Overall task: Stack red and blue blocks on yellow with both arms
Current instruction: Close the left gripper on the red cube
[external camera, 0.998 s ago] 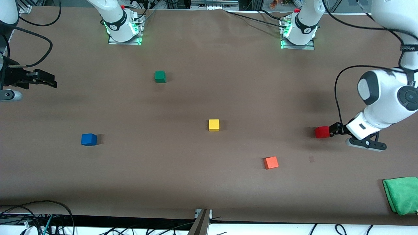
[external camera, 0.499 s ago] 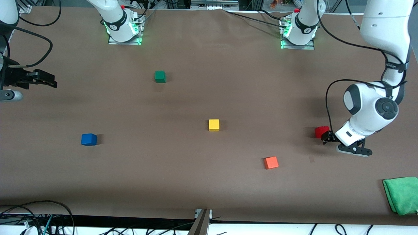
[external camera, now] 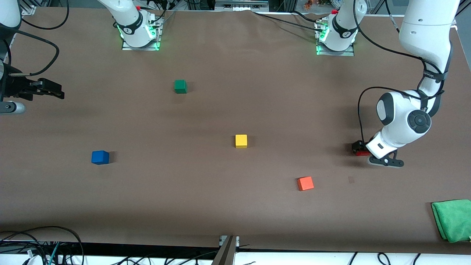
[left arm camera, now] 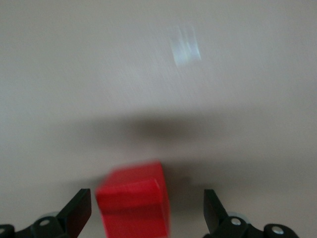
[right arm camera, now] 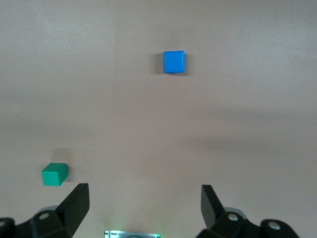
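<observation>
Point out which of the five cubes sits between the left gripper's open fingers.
The red cube: it sits between the open fingers of the left gripper, not yet clamped. The blue, green, yellow and orange cubes lie alone on the table.

A green cube (external camera: 180, 86) sits on the brown table (external camera: 206, 206), farther from the front camera than the orange cube (external camera: 305, 183). A folded green cloth (external camera: 452, 219) lies at the left arm's end.

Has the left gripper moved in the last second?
Yes. The left gripper has slid toward the yellow cube and now sits over the red cube, fingers open.
</observation>
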Robot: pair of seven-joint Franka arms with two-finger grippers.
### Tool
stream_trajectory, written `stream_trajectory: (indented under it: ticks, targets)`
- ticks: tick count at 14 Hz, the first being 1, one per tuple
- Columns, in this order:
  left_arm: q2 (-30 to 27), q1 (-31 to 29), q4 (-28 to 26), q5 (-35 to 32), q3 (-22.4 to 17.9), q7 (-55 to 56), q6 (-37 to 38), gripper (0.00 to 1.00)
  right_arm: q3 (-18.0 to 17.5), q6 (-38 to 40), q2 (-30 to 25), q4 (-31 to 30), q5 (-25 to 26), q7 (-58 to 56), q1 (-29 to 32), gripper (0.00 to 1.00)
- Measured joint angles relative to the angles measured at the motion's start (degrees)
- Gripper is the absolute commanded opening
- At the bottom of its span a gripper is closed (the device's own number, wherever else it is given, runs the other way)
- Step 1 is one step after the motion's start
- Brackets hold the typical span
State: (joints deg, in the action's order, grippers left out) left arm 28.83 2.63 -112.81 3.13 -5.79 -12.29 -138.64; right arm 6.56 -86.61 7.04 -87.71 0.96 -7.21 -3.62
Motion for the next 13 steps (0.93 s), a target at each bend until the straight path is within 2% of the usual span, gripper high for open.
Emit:
stream_trajectory:
  ticks: [3, 13]
  targets:
    - [-1.97, 0.32, -0.02, 0.0, 0.0, 0.17, 3.97, 1.0, 0.0, 0.0, 0.0, 0.0, 0.0, 0.0, 0.0, 1.0]
    - [-0.73, -2.18, 1.03, 0.0, -0.81, -1.59, 2.57, 1.0, 0.0, 0.0, 0.0, 0.0, 0.0, 0.0, 0.0, 1.0]
